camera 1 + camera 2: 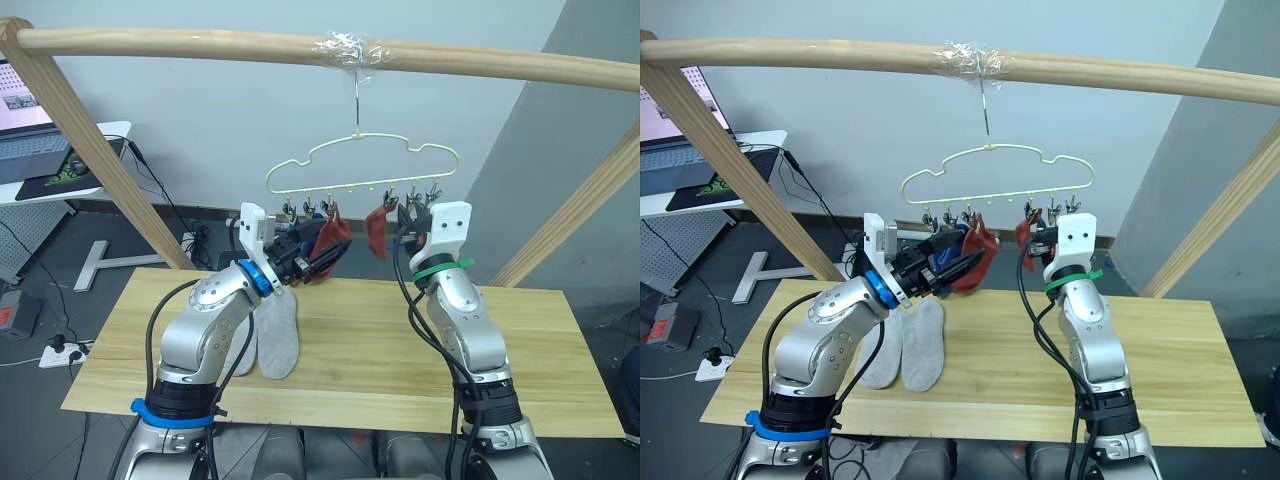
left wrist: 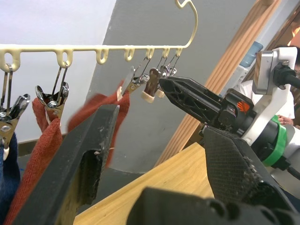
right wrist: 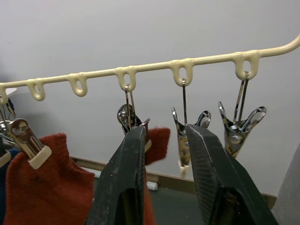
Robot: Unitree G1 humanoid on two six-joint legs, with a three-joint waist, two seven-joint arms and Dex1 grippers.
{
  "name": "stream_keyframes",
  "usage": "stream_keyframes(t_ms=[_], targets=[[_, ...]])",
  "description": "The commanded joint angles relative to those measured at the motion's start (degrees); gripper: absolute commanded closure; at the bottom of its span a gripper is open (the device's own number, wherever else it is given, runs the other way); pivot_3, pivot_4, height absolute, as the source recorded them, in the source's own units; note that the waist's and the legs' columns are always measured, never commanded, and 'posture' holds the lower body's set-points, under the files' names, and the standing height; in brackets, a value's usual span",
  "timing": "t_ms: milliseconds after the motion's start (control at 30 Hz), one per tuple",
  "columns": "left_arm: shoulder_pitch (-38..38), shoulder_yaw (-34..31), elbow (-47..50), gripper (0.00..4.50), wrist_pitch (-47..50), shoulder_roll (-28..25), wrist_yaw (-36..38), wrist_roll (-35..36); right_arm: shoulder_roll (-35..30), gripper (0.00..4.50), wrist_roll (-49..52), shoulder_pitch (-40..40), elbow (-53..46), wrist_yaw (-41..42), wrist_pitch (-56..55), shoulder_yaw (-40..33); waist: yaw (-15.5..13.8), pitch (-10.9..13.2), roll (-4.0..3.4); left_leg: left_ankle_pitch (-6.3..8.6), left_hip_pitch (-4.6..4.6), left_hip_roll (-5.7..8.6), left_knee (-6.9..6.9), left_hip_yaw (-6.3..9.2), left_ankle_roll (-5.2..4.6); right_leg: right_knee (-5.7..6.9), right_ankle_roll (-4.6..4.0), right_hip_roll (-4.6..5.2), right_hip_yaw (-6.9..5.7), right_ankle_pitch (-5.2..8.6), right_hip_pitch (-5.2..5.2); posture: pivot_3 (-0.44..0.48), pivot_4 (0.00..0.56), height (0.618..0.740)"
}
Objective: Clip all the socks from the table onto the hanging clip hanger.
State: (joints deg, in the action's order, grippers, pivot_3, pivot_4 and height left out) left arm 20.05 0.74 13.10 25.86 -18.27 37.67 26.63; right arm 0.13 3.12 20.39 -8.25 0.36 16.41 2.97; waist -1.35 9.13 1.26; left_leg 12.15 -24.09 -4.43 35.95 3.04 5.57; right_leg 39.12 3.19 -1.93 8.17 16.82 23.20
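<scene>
Two light grey socks (image 1: 270,335) lie side by side near the table's (image 1: 540,350) left half, toward its far edge; the right half is bare planks. On the clip hanger (image 1: 362,168) hang two rust red socks (image 1: 376,232) and at least one blue sock (image 1: 946,247), which the left gripper (image 1: 318,262) partly hides. That gripper's fingers stand apart, holding nothing. The right gripper (image 3: 164,154) is slightly parted with nothing between its fingers, beside an empty clip (image 3: 240,129) near the hanger's right end.
</scene>
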Motion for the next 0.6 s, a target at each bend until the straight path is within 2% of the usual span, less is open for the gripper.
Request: stream_keyframes(t_ms=[33,367,600], targets=[[1.04,-0.2,1.45,1.17,-1.06,0.24,-0.01,0.46,0.95,3.09,1.21,1.07,-0.52,-1.02,0.81,-1.97,0.0,0.0,0.0,0.0,0.0,0.0,0.0,0.0,0.0,0.0,0.0,0.0,0.01,0.0,0.0,0.157,0.141,0.74],[0.9,-0.28,1.63,1.17,-0.98,0.01,0.03,0.43,1.25,3.09,1.8,6.5,5.5,-0.81,-0.39,-4.76,0.03,0.01,-0.01,0.0,0.0,0.0,-0.02,-0.01,0.0,-0.02,0.0,0.0,0.0,0.0,0.01,0.164,0.141,0.74],[0.92,-0.27,1.83,1.17,-0.89,0.19,-0.4,0.39,1.64,3.09,1.47,9.07,8.1,-0.12,-2.28,-4.0,-0.02,0.01,-0.02,0.0,-0.01,0.0,-0.02,-0.01,0.0,-0.02,0.0,0.0,0.01,0.0,0.01,0.17,0.145,0.74]])
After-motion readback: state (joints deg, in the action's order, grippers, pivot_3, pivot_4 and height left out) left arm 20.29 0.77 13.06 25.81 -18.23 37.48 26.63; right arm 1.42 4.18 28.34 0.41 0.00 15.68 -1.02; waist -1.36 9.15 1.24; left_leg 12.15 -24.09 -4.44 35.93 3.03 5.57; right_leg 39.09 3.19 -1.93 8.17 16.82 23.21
